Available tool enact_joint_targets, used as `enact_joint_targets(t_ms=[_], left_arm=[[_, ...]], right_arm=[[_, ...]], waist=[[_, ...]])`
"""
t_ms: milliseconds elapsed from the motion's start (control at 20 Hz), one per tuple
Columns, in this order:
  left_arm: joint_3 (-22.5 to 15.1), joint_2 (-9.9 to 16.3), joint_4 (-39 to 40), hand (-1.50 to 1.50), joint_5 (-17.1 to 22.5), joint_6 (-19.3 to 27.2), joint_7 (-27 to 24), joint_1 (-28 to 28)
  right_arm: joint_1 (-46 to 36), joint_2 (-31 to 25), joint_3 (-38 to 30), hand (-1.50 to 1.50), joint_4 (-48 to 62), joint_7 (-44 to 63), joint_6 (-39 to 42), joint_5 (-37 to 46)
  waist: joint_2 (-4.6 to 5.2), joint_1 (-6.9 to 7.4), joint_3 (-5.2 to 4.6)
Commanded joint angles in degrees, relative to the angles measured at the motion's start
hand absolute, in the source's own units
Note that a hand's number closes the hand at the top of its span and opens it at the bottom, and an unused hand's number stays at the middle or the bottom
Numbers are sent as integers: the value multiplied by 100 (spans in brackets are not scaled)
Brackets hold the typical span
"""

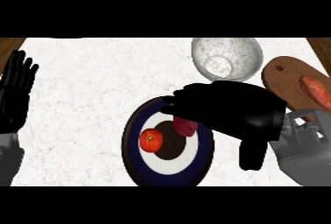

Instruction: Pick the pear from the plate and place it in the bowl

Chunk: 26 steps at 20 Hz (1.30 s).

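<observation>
Pear (185,127) on plate (132,140), likely firm, smooth, roll-prone, best clasped round its belly; right robot hand (236,109) hovers spread above; bowl (227,58) at one o'clock.

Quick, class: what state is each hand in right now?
Left hand: open, fingers straight, resting at the left edge.
Right hand: over the plate; fingers cannot be told.

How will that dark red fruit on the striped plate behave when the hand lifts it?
The dark red fruit looks rounded and smooth, so it may roll or slip. It lies beside the orange-red tomato on the blue-and-white plate, so it could nudge that. The right hand partly hides it.
</observation>
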Motion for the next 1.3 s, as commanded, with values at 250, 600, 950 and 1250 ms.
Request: enact_joint_targets(t_ms=[250,600,950,1250], left_arm=[[124,-159,-332,0,-179,-157,77,255],[122,-462,44,0,-466,79,186,-260],[268,-392,-721,0,-434,-77,555,163],[320,-549,-12,0,-631,-325,-62,-47]], right_arm=[[556,509,70,-150,523,-745,70,1360],[764,937,132,-150,1059,-1070,-150,2178],[715,1389,178,-150,2203,-1972,-793,3071],[548,1519,-43,-150,2921,-2968,-1015,3395]], waist=[[0,9,4],[2,-32,3],[-5,25,4],[10,17,3]])
